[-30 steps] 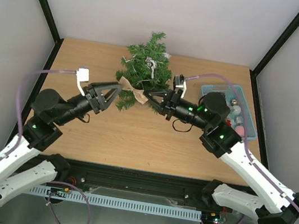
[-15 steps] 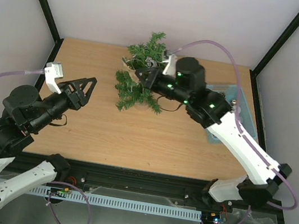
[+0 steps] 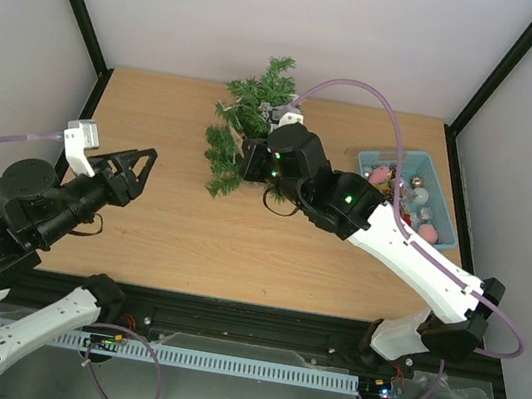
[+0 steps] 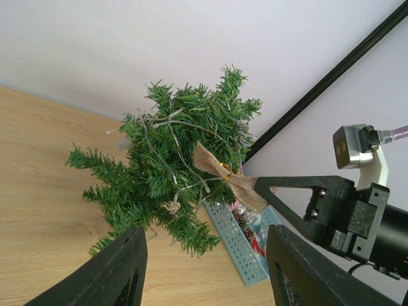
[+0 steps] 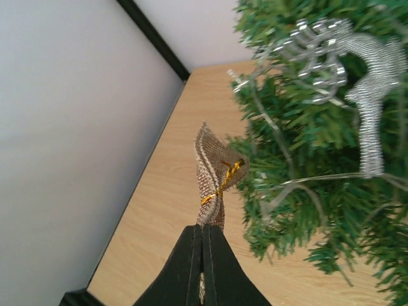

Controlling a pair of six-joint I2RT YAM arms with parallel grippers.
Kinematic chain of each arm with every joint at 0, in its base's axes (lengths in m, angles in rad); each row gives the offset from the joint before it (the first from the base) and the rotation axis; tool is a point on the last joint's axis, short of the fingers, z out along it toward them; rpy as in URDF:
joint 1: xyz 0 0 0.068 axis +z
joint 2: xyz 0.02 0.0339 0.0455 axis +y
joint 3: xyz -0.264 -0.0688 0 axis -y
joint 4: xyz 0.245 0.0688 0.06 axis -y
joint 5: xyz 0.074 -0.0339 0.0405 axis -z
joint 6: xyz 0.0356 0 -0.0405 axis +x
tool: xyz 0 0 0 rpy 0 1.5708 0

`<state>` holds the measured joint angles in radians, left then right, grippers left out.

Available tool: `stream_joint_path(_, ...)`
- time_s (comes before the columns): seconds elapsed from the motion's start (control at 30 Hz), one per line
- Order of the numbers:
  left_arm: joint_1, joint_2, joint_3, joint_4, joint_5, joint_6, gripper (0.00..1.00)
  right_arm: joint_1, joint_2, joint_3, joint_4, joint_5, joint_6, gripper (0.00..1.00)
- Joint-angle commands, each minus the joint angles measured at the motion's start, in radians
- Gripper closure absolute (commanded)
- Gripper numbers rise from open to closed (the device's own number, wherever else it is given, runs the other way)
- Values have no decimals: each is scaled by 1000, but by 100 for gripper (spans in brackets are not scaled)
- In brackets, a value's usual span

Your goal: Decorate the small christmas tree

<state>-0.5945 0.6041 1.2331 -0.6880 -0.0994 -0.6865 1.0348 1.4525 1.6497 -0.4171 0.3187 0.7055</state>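
the left gripper [image 3: 138,165] had drawn back leftward, jaws apart and empty; the right gripper [image 5: 204,231], clamped on the burlap bow [image 5: 215,167], had swung it up to the small christmas tree [image 3: 253,122] at the back of the table [image 3: 168,245], so hanging looked next. the top view hid the bow; both wrist views showed it by the branches

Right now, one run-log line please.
left gripper: open, empty | right gripper: shut on burlap bow, at small christmas tree branches
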Motion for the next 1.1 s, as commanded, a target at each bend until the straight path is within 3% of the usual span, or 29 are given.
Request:
stream_joint_path(0.0, 3, -2, 29, -42, -13, 36, 46, 3, -41, -23, 21, 140, -19, 99)
stream_joint_path(0.67, 2, 2, 47, -59, -3, 52, 47, -153, 27, -91, 150, -71, 7, 99)
stream_joint_path(1.07, 1, 10, 44, -53, 4, 51, 48, -157, 88, -71, 104, -17, 14, 99)
